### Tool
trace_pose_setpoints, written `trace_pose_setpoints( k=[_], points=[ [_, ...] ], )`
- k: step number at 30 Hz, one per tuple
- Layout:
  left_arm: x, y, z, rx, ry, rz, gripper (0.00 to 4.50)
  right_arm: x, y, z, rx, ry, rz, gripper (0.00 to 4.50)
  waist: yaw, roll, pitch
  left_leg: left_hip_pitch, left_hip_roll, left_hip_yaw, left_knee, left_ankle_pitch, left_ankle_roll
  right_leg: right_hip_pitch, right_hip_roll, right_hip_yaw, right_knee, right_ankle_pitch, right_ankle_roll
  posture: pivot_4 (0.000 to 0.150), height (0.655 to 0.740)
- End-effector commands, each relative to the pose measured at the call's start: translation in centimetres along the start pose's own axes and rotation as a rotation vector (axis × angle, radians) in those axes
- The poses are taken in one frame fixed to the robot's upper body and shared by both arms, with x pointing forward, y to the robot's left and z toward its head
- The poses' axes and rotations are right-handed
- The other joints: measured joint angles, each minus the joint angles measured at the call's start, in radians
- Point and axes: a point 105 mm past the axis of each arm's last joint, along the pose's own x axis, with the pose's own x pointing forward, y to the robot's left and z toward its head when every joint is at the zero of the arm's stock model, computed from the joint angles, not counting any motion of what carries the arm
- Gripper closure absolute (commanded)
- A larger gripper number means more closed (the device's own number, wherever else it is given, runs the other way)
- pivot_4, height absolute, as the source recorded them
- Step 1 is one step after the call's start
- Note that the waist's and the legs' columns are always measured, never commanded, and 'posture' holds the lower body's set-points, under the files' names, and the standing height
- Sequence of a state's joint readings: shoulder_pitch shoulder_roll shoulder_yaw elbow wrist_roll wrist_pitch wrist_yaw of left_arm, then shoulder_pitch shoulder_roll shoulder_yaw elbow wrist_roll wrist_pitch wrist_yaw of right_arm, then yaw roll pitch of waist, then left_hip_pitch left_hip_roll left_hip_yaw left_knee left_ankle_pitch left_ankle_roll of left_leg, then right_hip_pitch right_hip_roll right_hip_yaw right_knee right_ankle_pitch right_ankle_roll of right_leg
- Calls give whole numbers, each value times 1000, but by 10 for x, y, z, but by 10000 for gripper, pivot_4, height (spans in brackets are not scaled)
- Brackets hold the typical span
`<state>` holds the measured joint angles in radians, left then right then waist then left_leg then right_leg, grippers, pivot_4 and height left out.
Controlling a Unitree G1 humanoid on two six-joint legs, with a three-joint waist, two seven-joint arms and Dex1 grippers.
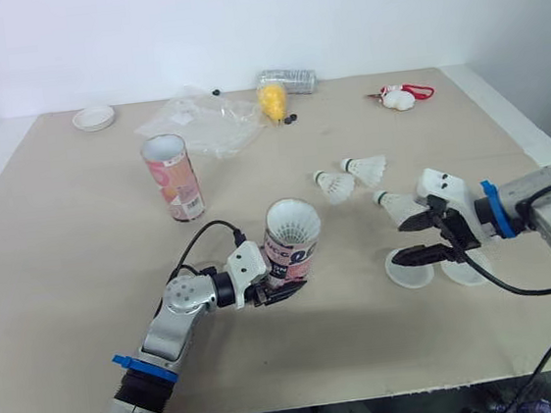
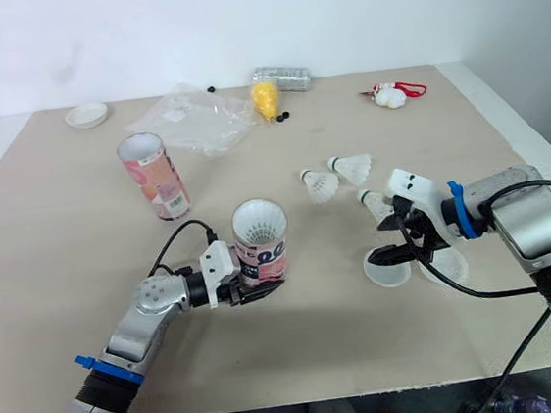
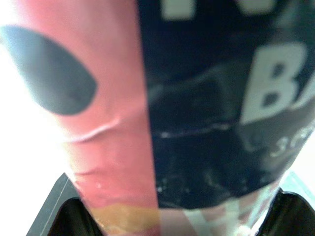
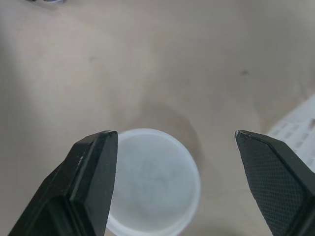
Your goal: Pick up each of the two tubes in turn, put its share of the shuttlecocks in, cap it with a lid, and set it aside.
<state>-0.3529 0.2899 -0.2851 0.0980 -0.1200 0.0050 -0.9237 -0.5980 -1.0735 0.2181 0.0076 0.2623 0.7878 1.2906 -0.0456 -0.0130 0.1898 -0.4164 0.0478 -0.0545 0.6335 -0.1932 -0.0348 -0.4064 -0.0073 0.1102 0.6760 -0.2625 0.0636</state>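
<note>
My left gripper (image 1: pixel 276 288) is shut on a pink and dark tube (image 1: pixel 290 254), which it holds slightly tilted near the table's front; a white shuttlecock (image 1: pixel 292 222) sits in its mouth. The left wrist view shows this tube (image 3: pixel 172 98) close up between the fingers (image 3: pixel 61 216). A second pink tube (image 1: pixel 172 176) stands upright, its top uncovered, at the middle left. Three loose shuttlecocks (image 1: pixel 334 185) (image 1: pixel 364 169) (image 1: pixel 399 205) lie right of centre. My right gripper (image 4: pixel 174 133) hovers open just above a clear lid (image 4: pixel 152 184). Another lid (image 1: pixel 465 271) lies beside the first lid (image 1: pixel 407 272).
At the back lie a small white dish (image 1: pixel 95 117), a crumpled plastic bag (image 1: pixel 202 120), a yellow object (image 1: pixel 272 100), a clear case (image 1: pixel 287 79) and a red and white item (image 1: pixel 400 97). Bare beige tabletop (image 1: pixel 64 258) spreads on the left.
</note>
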Motion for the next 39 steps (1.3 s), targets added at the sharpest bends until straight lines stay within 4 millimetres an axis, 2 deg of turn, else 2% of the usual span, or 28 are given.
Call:
trace_pose_setpoints(
  k=[1, 10, 20, 23, 24, 25, 27, 31, 32, 39],
  points=[
    [-1, -6, -7, -24, 9, -10, 14514, -7, -5, -2, -10, 28, -25, 4066, 0, 0, 0, 0, 0, 0, 0, 0, 0, 0, 0, 0, 0, 0, 0, 1500, 7400],
    [-2, -16, -26, -190, 68, -72, 14514, -9, -10, -16, -43, 100, -46, 4066, -2, 1, -1, 1, 0, 0, 0, 0, 0, 0, 0, 0, 0, 0, 0, 1500, 7400],
    [-6, -18, -27, -94, 112, -134, 14514, -3, -14, -14, -74, 116, -44, 4066, -2, 1, -1, 1, 0, 0, -1, 0, 0, 0, 0, 0, 0, -1, 0, 1500, 7400],
    [-6, -17, -27, -96, 111, -128, 14514, 1, -12, -17, -90, 138, -39, 12305, -2, 1, -1, 1, 0, 0, -1, 0, 0, 0, 0, 0, 0, -1, 0, 1500, 7400],
    [-6, -17, -28, -96, 112, -127, 14514, 2, -11, -19, -99, 150, -35, 12305, -2, 1, -1, 1, 0, 0, -1, 0, 0, 0, 0, 0, 0, -1, 0, 1500, 7400],
    [-7, -17, -28, -99, 111, -125, 14514, 3, -11, -20, -101, 155, -34, 18599, -2, 1, -1, 1, 0, 0, -1, 0, 0, 0, 0, 0, 0, -1, 0, 1500, 7400],
    [-8, -16, -28, -96, 113, -124, 14514, 4, -10, -21, -111, 165, -27, 24477, -2, 1, -1, 1, 0, 0, -1, 0, 0, 0, 0, 0, 0, -1, 0, 1500, 7400],
    [-9, -16, -28, -99, 117, -119, 14514, 4, -10, -21, -127, 169, -25, 41479, -2, 1, -1, 1, 0, 0, -1, 0, 0, 0, 0, 0, 0, -1, 0, 1500, 7400],
    [-10, -15, -29, -99, 118, -118, 14514, 4, -10, -21, -128, 167, -25, 43848, -2, 1, -1, 1, 0, 0, -1, 0, 0, 0, 0, 0, 0, -1, 0, 1500, 7400],
    [-11, -14, -30, -100, 125, -115, 14514, 3, -5, -16, -172, 128, -7, 43848, -3, 1, -1, 1, 0, 0, -2, 0, 0, 1, 0, 0, 0, -1, -1, 1500, 7400]
  ],
)
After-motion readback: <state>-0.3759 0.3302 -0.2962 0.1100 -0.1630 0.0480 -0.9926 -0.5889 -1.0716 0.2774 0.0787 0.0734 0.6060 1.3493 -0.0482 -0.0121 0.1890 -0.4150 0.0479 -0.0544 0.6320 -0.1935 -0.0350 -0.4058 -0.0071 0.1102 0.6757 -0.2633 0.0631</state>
